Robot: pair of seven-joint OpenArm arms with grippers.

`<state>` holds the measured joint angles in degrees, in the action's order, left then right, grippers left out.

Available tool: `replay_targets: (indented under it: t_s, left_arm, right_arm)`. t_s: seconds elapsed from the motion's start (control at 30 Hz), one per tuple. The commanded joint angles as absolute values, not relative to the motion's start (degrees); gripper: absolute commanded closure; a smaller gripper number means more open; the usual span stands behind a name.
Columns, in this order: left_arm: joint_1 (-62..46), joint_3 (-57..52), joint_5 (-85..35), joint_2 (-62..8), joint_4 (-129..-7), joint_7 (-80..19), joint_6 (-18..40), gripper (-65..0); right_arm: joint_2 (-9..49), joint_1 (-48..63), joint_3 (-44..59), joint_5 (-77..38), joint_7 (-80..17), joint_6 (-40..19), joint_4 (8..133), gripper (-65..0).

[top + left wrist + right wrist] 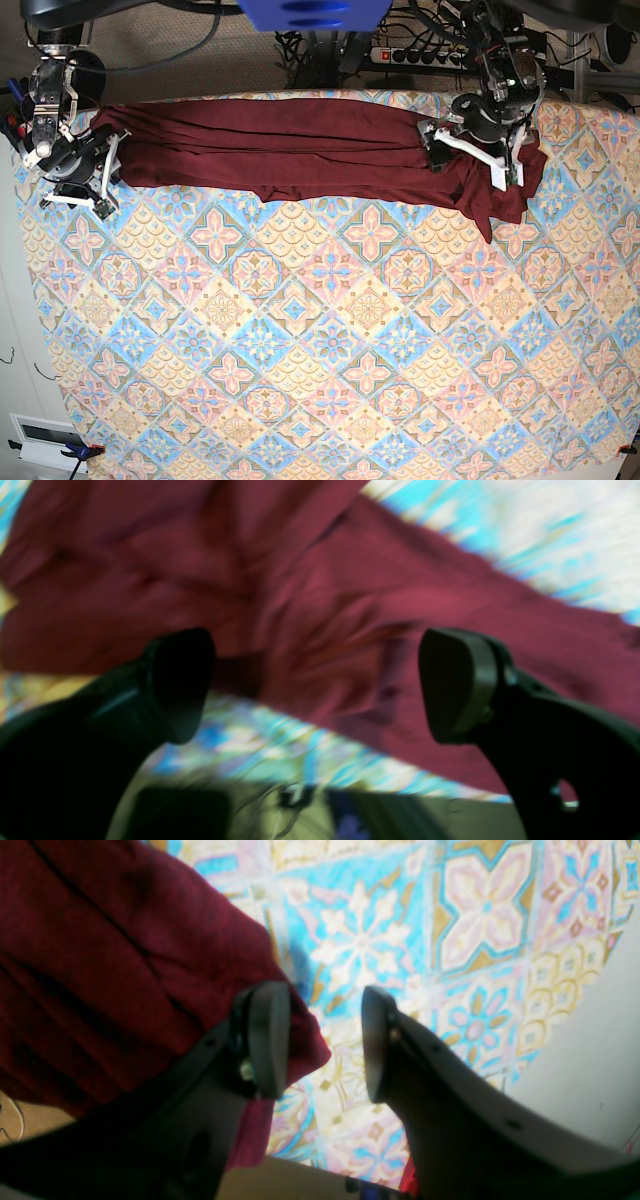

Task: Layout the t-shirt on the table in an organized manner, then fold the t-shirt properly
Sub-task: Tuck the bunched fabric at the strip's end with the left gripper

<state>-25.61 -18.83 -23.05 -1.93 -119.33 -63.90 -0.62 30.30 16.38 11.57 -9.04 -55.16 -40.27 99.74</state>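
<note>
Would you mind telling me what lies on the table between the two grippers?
In the base view, only the t-shirt stretches across the table from the right gripper to the left gripper, bunched into a long band; nothing else lies there.

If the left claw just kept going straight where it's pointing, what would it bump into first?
Most likely the t-shirt. The left gripper is open, and in its wrist view the bunched maroon cloth fills the gap between its fingers, lying on the table. The picture is blurred, so how far off the cloth is remains unclear.
</note>
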Motion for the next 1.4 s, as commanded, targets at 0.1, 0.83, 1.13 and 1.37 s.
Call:
replay_targets:
  t_s: [0.1,0.83,1.13,1.37]
  left_arm:
    - [-21.23,-22.64,-30.11,-3.47,-120.31,-63.08,-0.66,-65.0]
    - [-0.4,-23.6,-23.87,-5.93,-101.32,-72.66,-0.75,-40.7]
    - [0.48,-23.6,-24.13,-6.81,-94.37,-72.84,-0.75,-14.4]
    - [-2.77,-23.96,-24.66,-6.73,-107.03,-72.57,-0.75,0.0]
  right_arm:
    - [31.43,15.87,12.18,-9.19,-54.55,-40.0,100.53,-23.2]
    - [30.29,15.87,12.26,-9.19,-54.46,-40.0,100.88,-23.2]
    - [30.29,15.87,12.26,-9.19,-54.46,-40.0,100.97,-23.2]
    - [30.29,15.87,12.26,-9.19,-54.46,-40.0,100.97,-23.2]
